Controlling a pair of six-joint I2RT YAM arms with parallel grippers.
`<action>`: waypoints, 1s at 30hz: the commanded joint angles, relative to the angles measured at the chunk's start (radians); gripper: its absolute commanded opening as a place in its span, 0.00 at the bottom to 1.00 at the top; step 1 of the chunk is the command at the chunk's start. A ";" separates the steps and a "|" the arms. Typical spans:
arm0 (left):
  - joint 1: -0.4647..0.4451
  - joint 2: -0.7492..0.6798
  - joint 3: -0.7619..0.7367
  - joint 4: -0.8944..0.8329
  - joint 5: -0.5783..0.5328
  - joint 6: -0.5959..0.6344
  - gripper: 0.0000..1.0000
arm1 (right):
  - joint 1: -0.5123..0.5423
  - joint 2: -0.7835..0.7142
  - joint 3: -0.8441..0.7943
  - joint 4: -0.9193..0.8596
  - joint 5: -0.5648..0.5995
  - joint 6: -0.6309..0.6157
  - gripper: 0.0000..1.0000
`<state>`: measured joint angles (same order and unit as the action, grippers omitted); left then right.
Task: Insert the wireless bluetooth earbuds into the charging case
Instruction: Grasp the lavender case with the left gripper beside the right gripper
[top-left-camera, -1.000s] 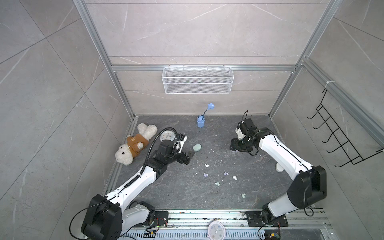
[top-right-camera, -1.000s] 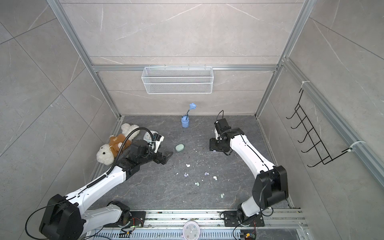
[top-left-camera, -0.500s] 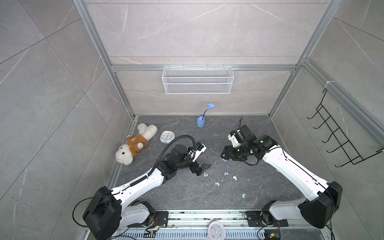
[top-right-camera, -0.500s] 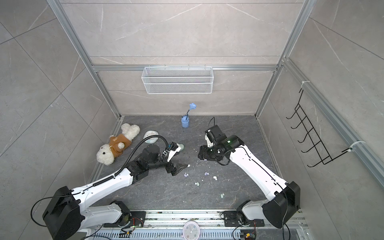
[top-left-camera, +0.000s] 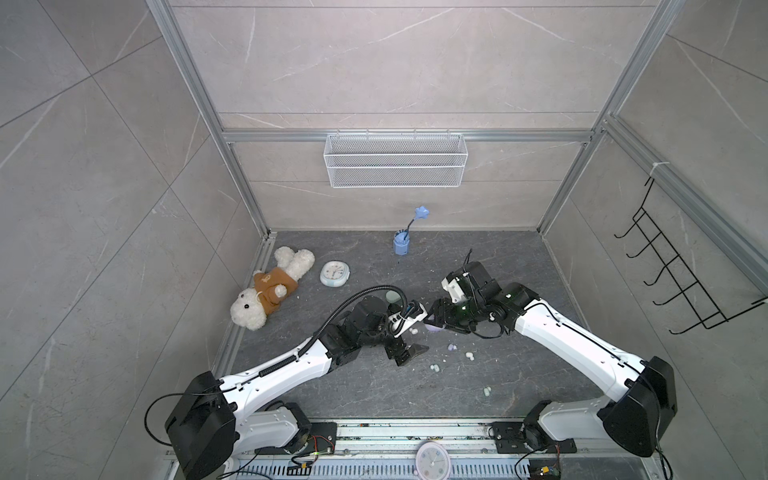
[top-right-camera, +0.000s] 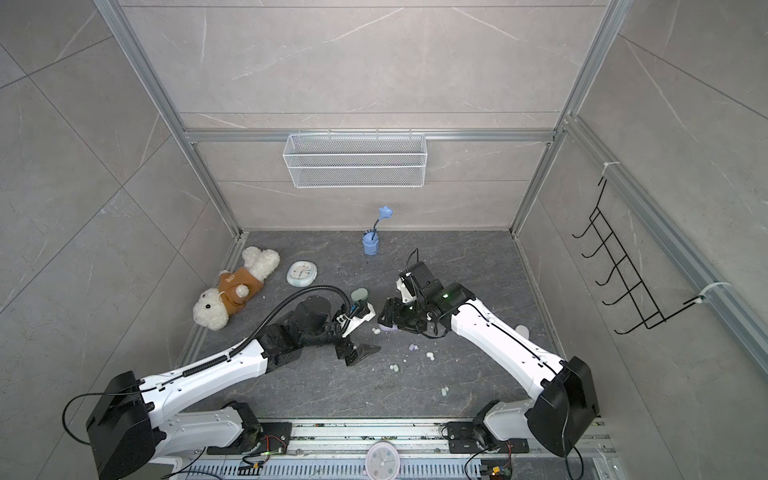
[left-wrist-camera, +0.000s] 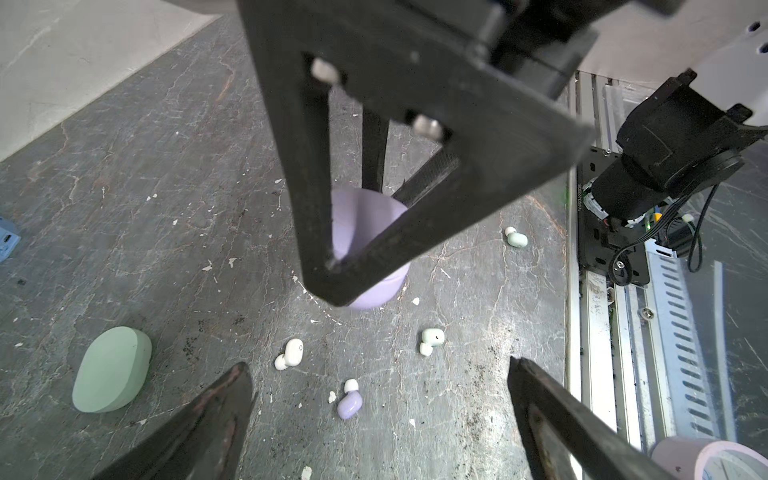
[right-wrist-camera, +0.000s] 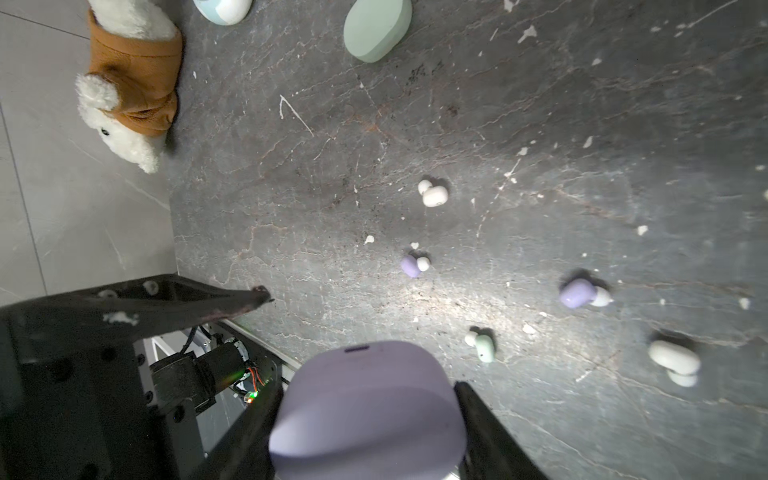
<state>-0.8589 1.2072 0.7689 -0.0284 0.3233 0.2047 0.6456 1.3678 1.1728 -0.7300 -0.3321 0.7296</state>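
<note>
My right gripper (right-wrist-camera: 370, 419) is shut on the lavender charging case (right-wrist-camera: 370, 407), held well above the floor mid-table (top-left-camera: 434, 328); its lid looks closed. My left gripper (left-wrist-camera: 380, 374) stands open just left of it (top-left-camera: 409, 345), well above the floor. A lavender earbud (left-wrist-camera: 350, 403) lies on the floor well below its fingers, untouched. A white earbud (left-wrist-camera: 291, 353) and a mint earbud (left-wrist-camera: 432, 337) lie just beyond it. In the right wrist view, another lavender earbud (right-wrist-camera: 579, 293) and a white one (right-wrist-camera: 675, 361) lie farther off. One mint earbud (top-left-camera: 486, 390) sits nearer the front.
A closed mint case (top-left-camera: 392, 296) lies behind the left arm's cable, and a white rounded object (top-right-camera: 521, 331) sits beside the right arm. A plush toy (top-left-camera: 270, 291), a small clock (top-left-camera: 335, 273) and a blue cup (top-left-camera: 401, 243) stand at the back. White crumbs dot the floor.
Both arms have swung in to the middle. The right gripper brought the lavender case leftward and forward; the left gripper moved right, away from the mint case, over the earbuds.
</note>
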 joint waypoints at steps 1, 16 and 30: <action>0.001 -0.028 0.001 0.032 -0.024 0.042 0.97 | 0.016 -0.013 -0.018 0.081 -0.034 0.047 0.54; 0.001 -0.040 -0.057 0.167 0.006 0.066 0.84 | 0.028 -0.036 -0.062 0.183 -0.123 0.106 0.54; 0.002 -0.033 -0.054 0.186 -0.016 0.096 0.65 | 0.040 -0.037 -0.066 0.208 -0.154 0.118 0.54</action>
<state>-0.8585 1.1946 0.7059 0.1150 0.3130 0.2672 0.6777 1.3518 1.1160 -0.5404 -0.4698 0.8387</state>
